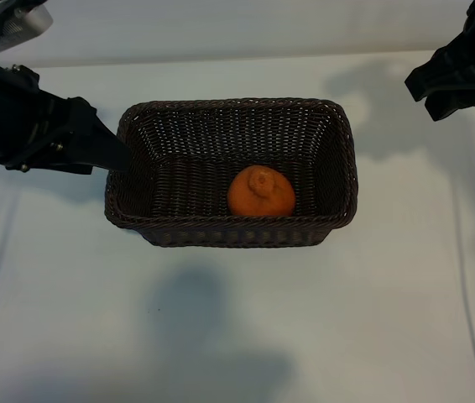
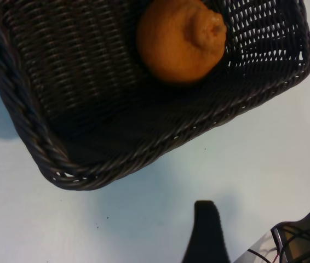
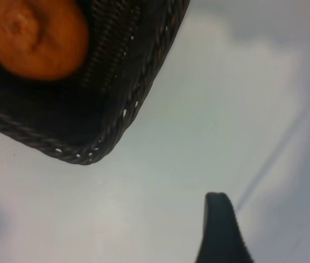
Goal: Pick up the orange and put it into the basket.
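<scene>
White tabletop (image 1: 237, 336) all across the frame here, plain and matte, with a paler wall band along the top edge and soft grey shadows pooling at lower centre and upper right. A thin cable (image 1: 464, 285) trails down the right side. No writing, no labels, no brand marks can be read on anything in shot.

Centre of the frame, the basket (image 1: 137, 126) sits flat on the tabletop, dark-brown wicker with a braided rim. And there's the orange (image 1: 261, 191), inside it, resting on the basket floor just right of centre and close against the near wall, its knobby nub facing up.

The left pincer (image 1: 120, 159) comes in from the left edge, its dark tip right at the basket's left rim; whether it touches the wicker I can't tell. Its jaws stand wide apart and nothing is in them; the left wrist view shows one dark finger (image 2: 205, 233) above bare tabletop.

The right pincer (image 1: 439, 96) hangs in the upper right corner, well apart from the basket, parted as well and carrying nothing.
</scene>
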Controlling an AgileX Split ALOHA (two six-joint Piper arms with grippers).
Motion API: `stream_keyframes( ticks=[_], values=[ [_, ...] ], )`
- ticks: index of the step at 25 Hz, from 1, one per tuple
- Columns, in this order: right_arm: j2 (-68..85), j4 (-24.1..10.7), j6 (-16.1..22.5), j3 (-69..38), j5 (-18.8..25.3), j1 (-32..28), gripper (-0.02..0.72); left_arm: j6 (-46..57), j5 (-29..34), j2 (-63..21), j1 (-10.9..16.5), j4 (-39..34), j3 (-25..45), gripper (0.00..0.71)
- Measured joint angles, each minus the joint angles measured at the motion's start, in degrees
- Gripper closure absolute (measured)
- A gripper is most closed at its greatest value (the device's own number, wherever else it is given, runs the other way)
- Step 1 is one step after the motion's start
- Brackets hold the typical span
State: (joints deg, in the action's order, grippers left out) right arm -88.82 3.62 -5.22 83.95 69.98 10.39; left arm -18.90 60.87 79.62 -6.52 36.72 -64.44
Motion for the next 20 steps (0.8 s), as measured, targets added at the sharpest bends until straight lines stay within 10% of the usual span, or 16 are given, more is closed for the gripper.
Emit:
stream_keyframes(
  ticks=[20],
  values=[
    [0.0, 0.3, 0.0, 0.0, 0.0, 0.0, 0.268, 0.0, 1.0, -0.2, 0.0, 0.1, -0.1, 0.141]
  ],
)
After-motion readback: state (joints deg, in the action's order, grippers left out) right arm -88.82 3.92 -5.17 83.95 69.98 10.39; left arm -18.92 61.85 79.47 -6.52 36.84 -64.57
